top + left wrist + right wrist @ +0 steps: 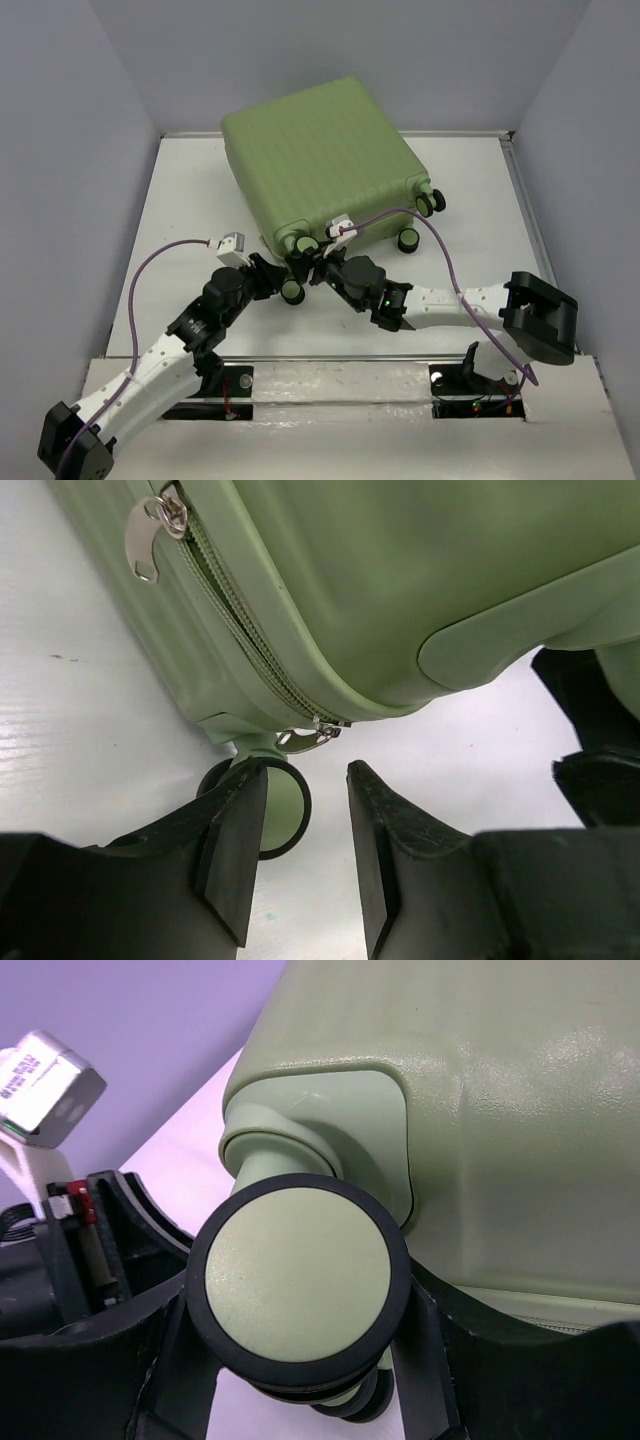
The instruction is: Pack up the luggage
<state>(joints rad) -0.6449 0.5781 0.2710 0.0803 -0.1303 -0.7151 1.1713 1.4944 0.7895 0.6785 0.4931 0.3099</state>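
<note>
nearest the bases, both arms reached in to the same near corner of the luggage (320, 165), which lay flat and shut on the table (180, 200), ribbed shell up. the left tool (307, 772) stood narrowly parted with nothing between its fingers (235, 850). a low wheel (285, 810) sat just behind the left finger, and a zip pull (305, 738) hung just above the gap, at the corner of the shell. the right tool (298, 1360) was closed about a wheel (298, 1272), its dark fingers (165, 1380) pressed to the black tyre on either side, the pale green hub facing the camera.

further up the seam the zip (230, 610) looked parted, and a second pull (150, 535) dangled near the top of the left wrist view. beyond the tools the shell ran back toward the far wall, with two more wheels (420, 220) on its right side, one high up and one near the table.

by my reading, the step in hand was zip work at this corner: the right arm steadied the case by its wheel while the left lined up on the pull. whether the zip was being opened for packing or finished after it, i could not tell, as the lining and any contents were hidden.

the next move would call for the left tool to lift a little, pinch the thin pull squarely, and draw it along the track round the curved corner. the tab was small and loose, so it could slip from the pads, and a skewed tug might drag the case if the right hold gave.
</note>
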